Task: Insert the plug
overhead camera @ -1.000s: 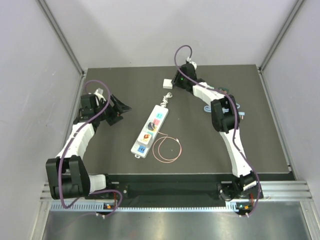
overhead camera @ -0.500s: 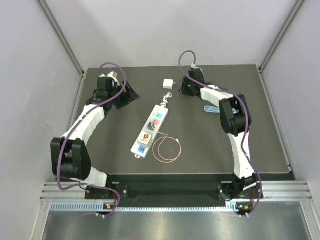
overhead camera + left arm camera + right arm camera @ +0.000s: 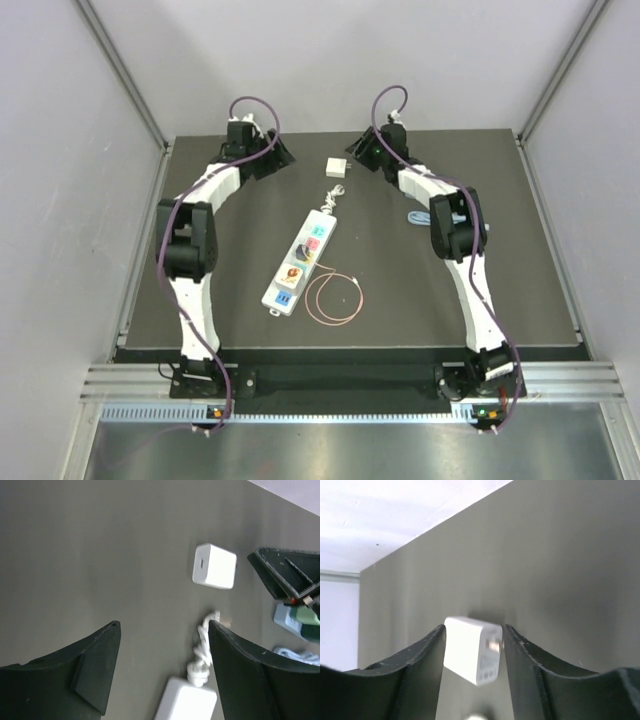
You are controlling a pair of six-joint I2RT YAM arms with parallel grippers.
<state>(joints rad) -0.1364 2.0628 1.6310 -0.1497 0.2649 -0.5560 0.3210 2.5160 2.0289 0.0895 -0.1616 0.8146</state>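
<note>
The white plug (image 3: 336, 167) lies on the dark mat at the back, metal prongs pointing sideways. My right gripper (image 3: 352, 160) reaches it from the right. In the right wrist view the plug (image 3: 472, 650) sits between the two fingers of the right gripper (image 3: 475, 627), with a thin gap at the prong side; it is open. My left gripper (image 3: 283, 155) hovers left of the plug, open and holding nothing. The left wrist view shows the left gripper (image 3: 164, 625) above bare mat, the plug (image 3: 214, 566) beyond it. The white power strip (image 3: 300, 262) lies mid-table.
The strip's knotted white cord (image 3: 333, 195) runs toward the plug and shows beside my left gripper's right finger (image 3: 240, 670). A copper wire loop (image 3: 335, 298) lies right of the strip. A blue cable (image 3: 420, 218) lies under the right arm. Grey walls close the back and sides.
The left arm swung from the table's left side to the far back, toward the plug. The right gripper shifted slightly back while its jaws widened a little.
</note>
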